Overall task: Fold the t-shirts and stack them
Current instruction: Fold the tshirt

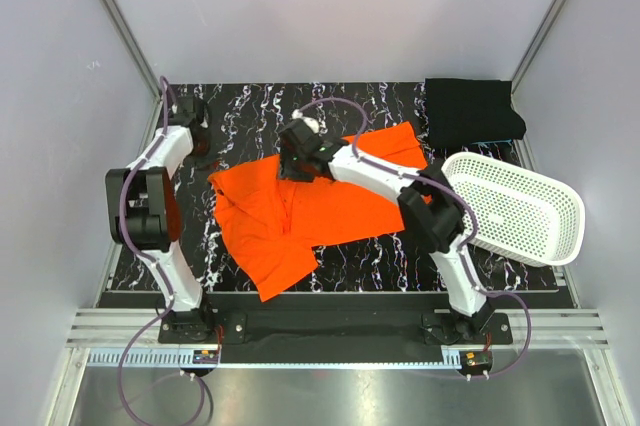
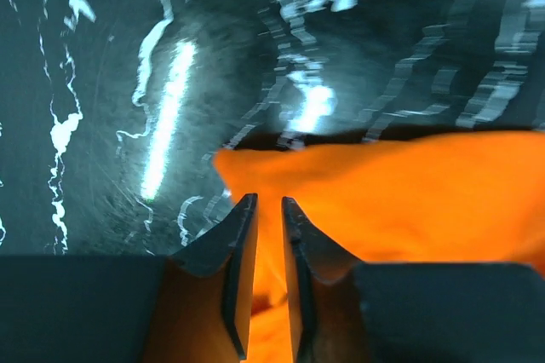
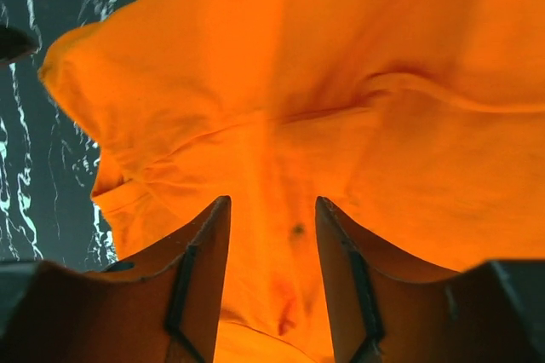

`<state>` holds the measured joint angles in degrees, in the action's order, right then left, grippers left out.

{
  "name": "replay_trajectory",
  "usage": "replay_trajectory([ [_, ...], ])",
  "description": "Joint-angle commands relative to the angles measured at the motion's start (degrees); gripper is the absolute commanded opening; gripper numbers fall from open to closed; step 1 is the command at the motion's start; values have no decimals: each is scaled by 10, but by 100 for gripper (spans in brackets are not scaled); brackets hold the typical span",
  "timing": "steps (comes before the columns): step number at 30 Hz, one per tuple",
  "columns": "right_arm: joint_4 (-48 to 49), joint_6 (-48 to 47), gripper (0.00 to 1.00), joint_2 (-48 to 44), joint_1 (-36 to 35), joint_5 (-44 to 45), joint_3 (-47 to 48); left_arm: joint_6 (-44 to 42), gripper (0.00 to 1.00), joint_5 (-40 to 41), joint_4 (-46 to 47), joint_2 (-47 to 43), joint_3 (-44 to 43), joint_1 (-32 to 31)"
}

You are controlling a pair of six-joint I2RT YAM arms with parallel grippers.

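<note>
The orange t-shirt [image 1: 320, 208] lies spread and rumpled across the middle of the black marbled table. The black t-shirt [image 1: 472, 112] lies folded at the back right. My left gripper [image 1: 207, 159] is at the shirt's left corner. In the left wrist view its jaws [image 2: 268, 201] stand nearly closed, with orange cloth [image 2: 409, 201] below them. My right gripper [image 1: 296, 161] is low over the shirt's back edge. In the right wrist view it [image 3: 272, 201] is open, astride a raised fold of orange cloth [image 3: 281, 107].
A white perforated basket [image 1: 530, 211] lies tilted at the right edge, close to my right arm's elbow. Grey walls close in the left, right and back. Bare marbled table [image 1: 260, 111] shows behind the orange shirt.
</note>
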<state>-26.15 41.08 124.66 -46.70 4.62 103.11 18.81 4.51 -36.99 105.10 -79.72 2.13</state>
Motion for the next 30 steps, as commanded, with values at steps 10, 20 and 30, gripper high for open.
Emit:
replay_trajectory([
  [10,-19,-69,54,83,-35,94,113,-27,21,48,42,63,55,12],
  [20,-43,-77,53,110,-35,86,114,-35,22,45,46,77,27,12],
  [30,-45,-91,0,24,-35,160,23,-39,22,59,45,96,-4,15],
])
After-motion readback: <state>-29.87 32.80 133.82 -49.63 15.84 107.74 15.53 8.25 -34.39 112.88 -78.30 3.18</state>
